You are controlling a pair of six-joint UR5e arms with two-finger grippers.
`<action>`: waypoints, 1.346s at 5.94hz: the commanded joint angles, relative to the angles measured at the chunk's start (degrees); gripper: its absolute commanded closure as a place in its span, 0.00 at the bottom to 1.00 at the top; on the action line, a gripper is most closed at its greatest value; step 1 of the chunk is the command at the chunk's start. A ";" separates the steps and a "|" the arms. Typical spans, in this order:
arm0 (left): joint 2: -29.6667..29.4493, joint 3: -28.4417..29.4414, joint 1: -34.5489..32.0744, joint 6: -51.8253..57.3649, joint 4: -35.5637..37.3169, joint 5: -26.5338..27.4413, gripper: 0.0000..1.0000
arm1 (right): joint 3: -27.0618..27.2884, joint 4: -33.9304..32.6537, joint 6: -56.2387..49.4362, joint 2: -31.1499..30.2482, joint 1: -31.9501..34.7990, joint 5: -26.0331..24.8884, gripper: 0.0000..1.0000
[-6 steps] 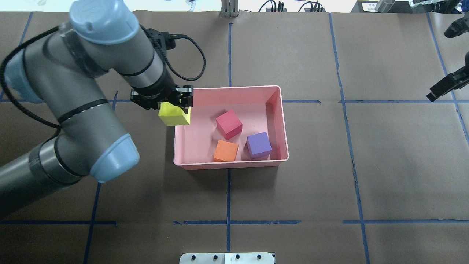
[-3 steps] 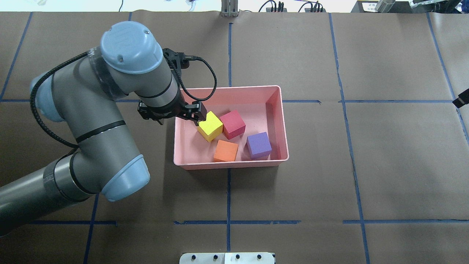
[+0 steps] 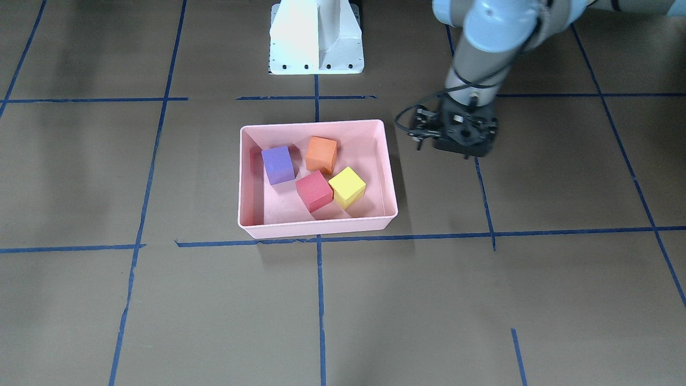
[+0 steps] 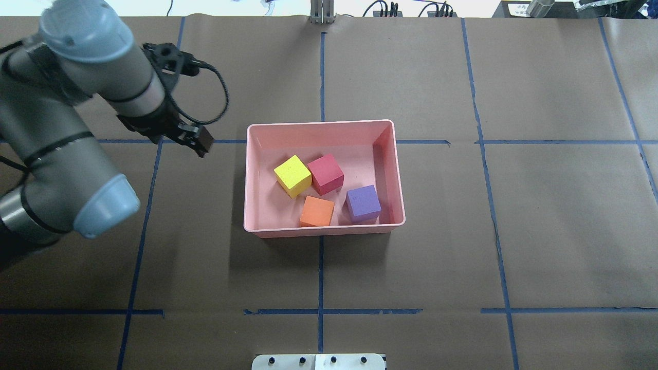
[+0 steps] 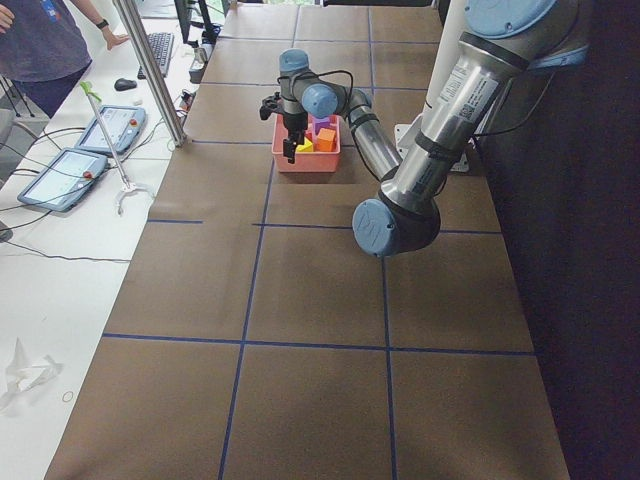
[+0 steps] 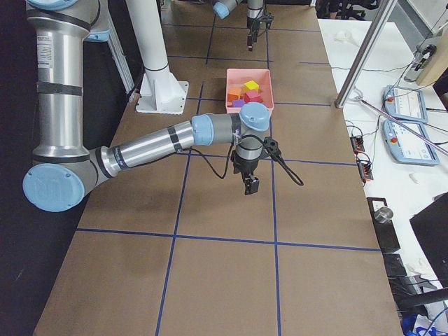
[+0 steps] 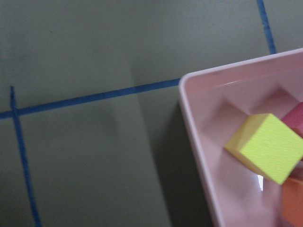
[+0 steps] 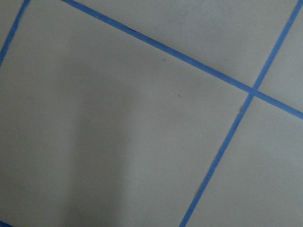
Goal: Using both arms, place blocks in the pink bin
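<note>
The pink bin (image 4: 321, 124) sits mid-table and holds the yellow-green cube (image 4: 293, 176), red cube (image 4: 325, 173), orange cube (image 4: 316, 211) and purple cube (image 4: 363, 203). They also show in the front view: bin (image 3: 316, 228), yellow-green (image 3: 347, 187), red (image 3: 314, 190), orange (image 3: 321, 154), purple (image 3: 277, 164). My left gripper (image 4: 198, 143) is open and empty above the table, just off the bin's left side (image 3: 463, 140). Its wrist view shows the bin corner (image 7: 236, 66) and yellow-green cube (image 7: 267, 146). My right gripper (image 6: 249, 185) hangs over bare table away from the bin; it is open.
The white pedestal base (image 3: 316, 37) stands on my side of the bin. Blue tape lines cross the brown paper tabletop. A side bench with tablets (image 5: 60, 175) and a person (image 5: 40, 50) lies beyond the table's far edge.
The left gripper carried the yellow-green cube into the bin, let it go beside the red cube, and drew back left out of the bin. The right gripper left the overhead view.
</note>
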 commanded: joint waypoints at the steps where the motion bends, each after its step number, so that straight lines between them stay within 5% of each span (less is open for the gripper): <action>1: 11.25 1.23 -15.05 22.13 -0.02 -7.65 0.00 | -1.41 0.05 -0.90 -4.81 6.92 0.00 0.00; 2: 19.07 1.76 -24.00 25.54 -0.71 -12.90 0.00 | -1.51 0.05 -0.82 -6.91 7.65 0.18 0.00; 4: 28.69 3.34 -34.95 34.96 -0.64 -13.30 0.00 | -1.95 0.05 -0.64 -7.02 7.57 2.10 0.00; 8: 33.65 3.71 -35.52 34.80 -1.95 -13.30 0.00 | -1.86 0.13 -0.55 -6.76 7.57 2.64 0.00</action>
